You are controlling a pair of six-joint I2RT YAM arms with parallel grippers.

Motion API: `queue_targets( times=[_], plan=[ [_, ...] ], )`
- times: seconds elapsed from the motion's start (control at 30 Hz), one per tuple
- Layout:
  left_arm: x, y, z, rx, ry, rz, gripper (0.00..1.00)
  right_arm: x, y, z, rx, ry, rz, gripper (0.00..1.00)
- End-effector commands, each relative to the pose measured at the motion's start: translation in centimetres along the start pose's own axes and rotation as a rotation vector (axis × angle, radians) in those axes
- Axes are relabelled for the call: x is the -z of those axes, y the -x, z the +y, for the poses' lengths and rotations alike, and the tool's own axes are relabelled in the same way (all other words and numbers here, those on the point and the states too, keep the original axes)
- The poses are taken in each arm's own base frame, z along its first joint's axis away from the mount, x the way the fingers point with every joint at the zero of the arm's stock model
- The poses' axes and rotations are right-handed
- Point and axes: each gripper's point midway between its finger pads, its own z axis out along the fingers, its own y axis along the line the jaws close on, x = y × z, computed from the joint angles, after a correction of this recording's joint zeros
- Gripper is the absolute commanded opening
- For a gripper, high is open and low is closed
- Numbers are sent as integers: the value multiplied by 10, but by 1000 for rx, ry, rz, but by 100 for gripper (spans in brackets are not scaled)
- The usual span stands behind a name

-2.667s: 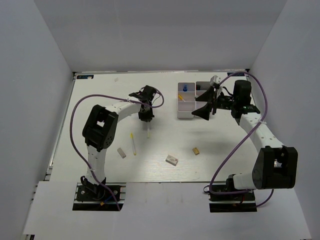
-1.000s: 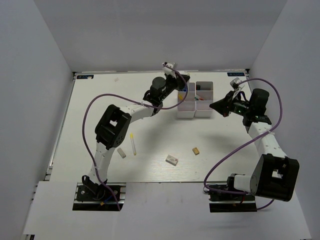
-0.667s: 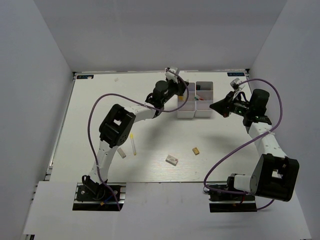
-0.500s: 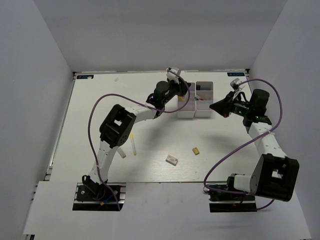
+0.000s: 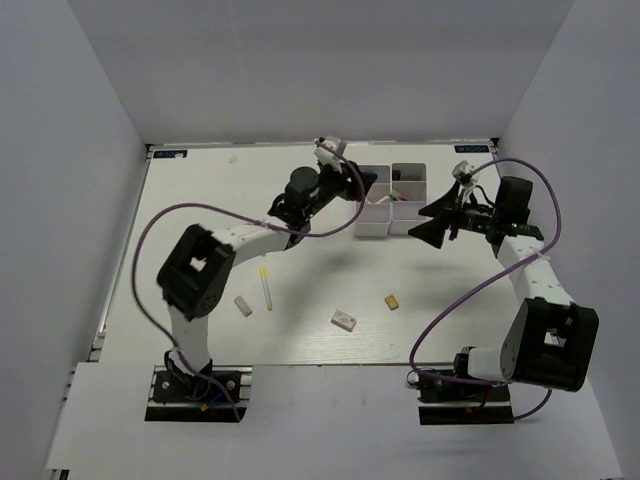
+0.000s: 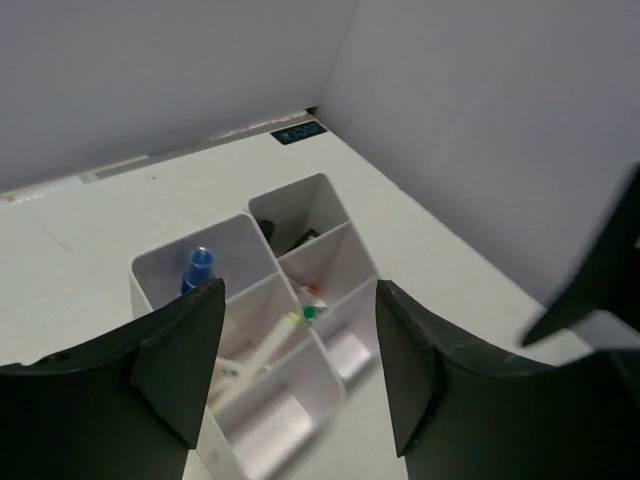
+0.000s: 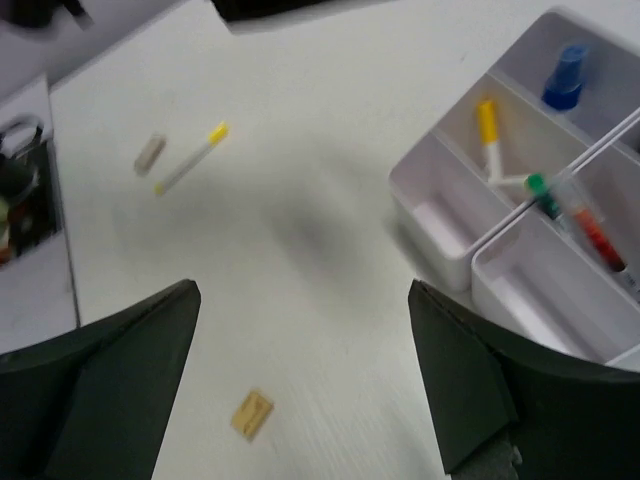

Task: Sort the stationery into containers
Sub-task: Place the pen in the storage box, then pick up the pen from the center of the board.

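Nearest the arm bases a small white rectangular eraser block lies loose on the pale tabletop. A small tan eraser block sits near it on the right, and a small grey eraser block lies well apart on the left. Just beside the grey block a thin yellow-and-white pen lies flat. Its long axis runs near to far, and the yellow cap seems to be at the far end. I judge that these four are the pieces yet to be sorted.

Farther out, both arms hang above the tabletop on either side of the containers. The left end effector looks down on the bins with its jaws spread wide and nothing between them. The right end effector is just as widely spread and empty, and it faces back toward the loose pieces. That probably puts it in a good place to reach for one.

Farthest is the cluster of small white open-top plastic bins, joined in two columns whose length runs near to far. A blue-capped clear bottle stands upright in the far-left compartment. In the next one a yellow-tipped white pen lies slanted. A green-capped marker and a red pen lie slanted across the neighbouring column, too long to lie square
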Motion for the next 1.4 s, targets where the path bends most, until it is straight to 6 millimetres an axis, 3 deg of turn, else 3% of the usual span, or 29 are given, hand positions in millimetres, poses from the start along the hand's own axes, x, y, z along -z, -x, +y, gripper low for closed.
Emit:
queue_targets(
  times=[0.0,0.03,0.07,0.1,0.17,0.2,0.23,0.3,0.33,0.37,0.4,0.43,0.47,0.53,0.57,0.67,0.77,0.87,0.93,1.2,1.37],
  plan=[
    [43,57,-11,69,50,12,73,-6,9,22,37,150,46,90],
    [59,76,-14,71,85,26,75,-15,5,13,35,154,97,90],
    [71,70,-6,76,149,84,79,-20,-4,23,19,187,145,90],
    [94,42,6,95,245,232,84,-22,-3,26,18,195,168,90],
    [131,39,12,118,332,289,84,-40,-13,32,30,219,241,87],
    [154,23,17,165,405,362,84,-47,-12,40,50,239,251,85],
    [170,20,24,181,467,374,84,-51,-18,39,51,224,276,82],
    [216,9,34,289,636,407,82,-69,-13,40,76,190,280,65],
    [228,3,30,327,666,423,77,-74,-12,40,82,187,280,54],
    [245,-10,32,369,715,449,74,-79,-8,39,65,170,273,37],
    [258,-15,32,411,757,459,68,-90,-9,35,78,139,294,13],
    [279,-27,30,504,818,472,55,-93,-9,35,46,132,302,2],
    [287,-32,30,534,840,476,52,-100,-3,35,56,127,306,0],
    [300,-45,24,593,861,503,40,-108,-9,31,46,88,333,0],
    [308,-53,25,615,896,524,29,-110,-11,27,54,60,345,7],
    [330,-73,30,615,1004,619,31,-113,-14,21,83,7,366,37],
    [344,-99,36,585,1126,763,42,-110,-18,17,80,-21,380,46],
    [351,-124,43,561,1208,859,47,-107,-24,18,68,-32,388,47],
    [351,-131,50,571,1217,848,48,-105,-27,21,70,-33,390,48],
    [330,-123,77,427,1244,836,65,-84,-48,24,74,-77,428,50],
    [327,-137,87,402,1214,903,66,-80,-54,27,53,-81,433,51]
  ],
)
